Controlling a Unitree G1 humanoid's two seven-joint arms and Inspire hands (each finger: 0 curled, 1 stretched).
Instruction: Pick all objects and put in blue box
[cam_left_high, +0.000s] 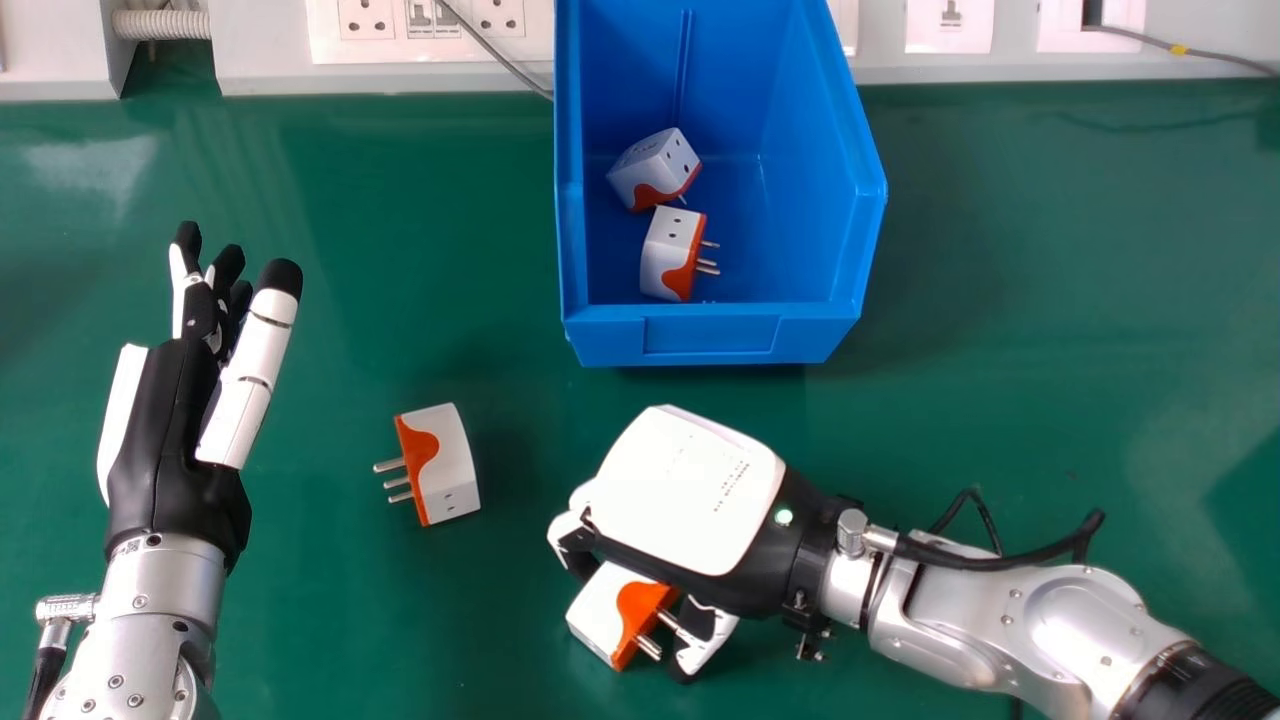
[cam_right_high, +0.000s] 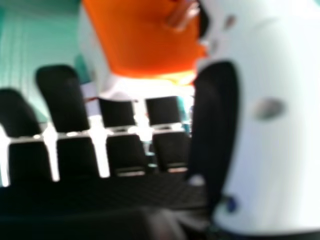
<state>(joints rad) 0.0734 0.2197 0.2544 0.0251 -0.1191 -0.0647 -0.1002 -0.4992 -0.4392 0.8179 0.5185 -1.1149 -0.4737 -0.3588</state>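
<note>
Your right hand (cam_left_high: 700, 490) is closed on an adapter (cam_left_high: 605, 610), its fingers (cam_right_high: 65, 100) bent down on one side and its thumb on the other; the head view does not let you tell whether the adapter is lifted off the green table (cam_left_high: 1000, 400). Your left hand (cam_left_high: 175, 430) is released, fingers straight and grasping nothing, above the left part of the table and apart from the loose adapter (cam_left_high: 440, 465), which lies between your two hands with its pins toward the left hand. As to markings, you have small dark print on the white back cover of the right hand, beside a lit green spot, and faint marks on the rear adapter (cam_left_high: 655, 170). The right hand view gives you the palm side: dark pads along the fingers, the held adapter's white edge behind the tips of the middle ones, its orange face close beside the thumb and a metal pin near the thumb. The head view gives you the wider layout: the blue box (cam_left_high: 700, 335) stands beyond the right hand, with two adapters inside. The rear one is tilted; the front adapter (cam_left_high: 672, 252) sits near the front wall, pins pointing right. Wall sockets (cam_left_high: 500, 15) line the panel behind the table.
</note>
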